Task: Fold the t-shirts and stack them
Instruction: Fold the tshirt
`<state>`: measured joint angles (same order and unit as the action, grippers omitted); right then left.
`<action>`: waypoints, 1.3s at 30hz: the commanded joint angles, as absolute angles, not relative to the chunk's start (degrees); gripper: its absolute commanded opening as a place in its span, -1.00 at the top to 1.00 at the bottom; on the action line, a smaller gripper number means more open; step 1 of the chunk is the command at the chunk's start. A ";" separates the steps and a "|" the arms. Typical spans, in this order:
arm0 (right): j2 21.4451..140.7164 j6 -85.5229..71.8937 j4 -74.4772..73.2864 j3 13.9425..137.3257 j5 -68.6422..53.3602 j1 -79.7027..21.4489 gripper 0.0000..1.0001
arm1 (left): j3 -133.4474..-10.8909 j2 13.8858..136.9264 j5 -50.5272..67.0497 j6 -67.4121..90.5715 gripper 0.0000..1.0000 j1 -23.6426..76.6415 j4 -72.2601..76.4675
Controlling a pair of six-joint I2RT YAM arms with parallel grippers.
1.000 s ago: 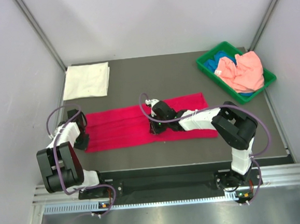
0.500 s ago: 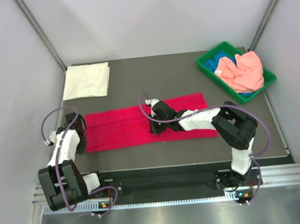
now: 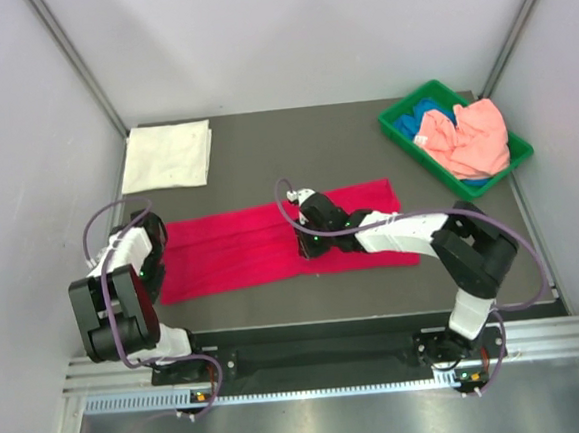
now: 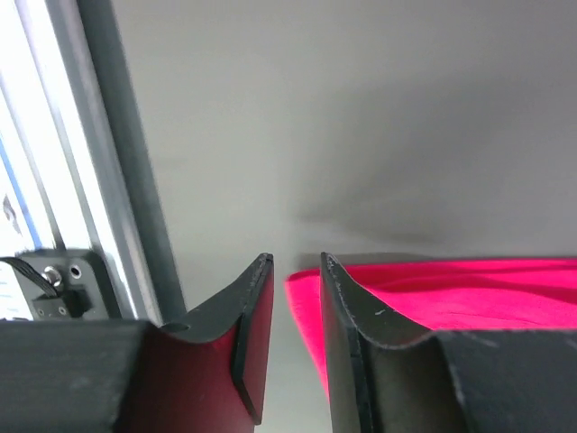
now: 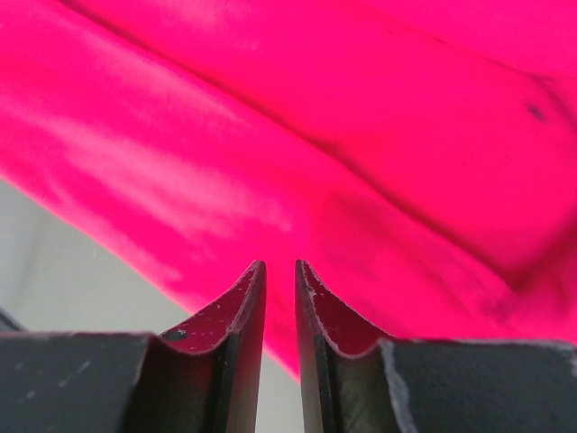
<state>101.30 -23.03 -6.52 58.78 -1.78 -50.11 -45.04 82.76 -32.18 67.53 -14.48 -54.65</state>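
Far left of the worktop point(image 3: 343, 132): white t-shirt point(image 3: 169, 156), folded square, lying flat. Nearer, left fingers point(image 3: 153, 272) at the left end of the crimson-red t-shirt point(image 3: 232, 246); stand parted, gripping nothing, cloth edge just beyond the tips. Across the middle, crimson-red t-shirt spread flat as a long band. Right fingers point(image 3: 312, 245) low over its centre; show only a narrow slit, nothing pinched between. Far right, green bin point(image 3: 401, 105) holding salmon-pink t-shirt point(image 3: 469, 137) heaped over blue t-shirt point(image 3: 424, 116).

Crimson t-shirt point(image 3: 234, 249), a long flat strip
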 commanded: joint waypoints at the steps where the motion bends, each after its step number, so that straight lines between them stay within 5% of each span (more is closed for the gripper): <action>1: 93.71 -21.97 -11.14 57.40 1.30 -49.92 0.59 | -53.06 80.78 -36.48 63.75 0.35 -14.59 -57.31; 13: 84.30 -23.73 -18.01 48.35 8.17 -41.06 0.60 | -50.45 81.30 -17.32 55.46 0.43 -10.11 -45.09; 30: 87.98 -22.59 -25.75 43.42 12.04 -16.27 0.60 | -55.44 100.98 -34.54 59.06 0.38 -9.76 -48.07; 39: 81.22 -25.75 -29.69 45.08 15.11 -17.31 0.58 | -63.18 98.54 -35.07 60.91 0.36 -9.40 -57.48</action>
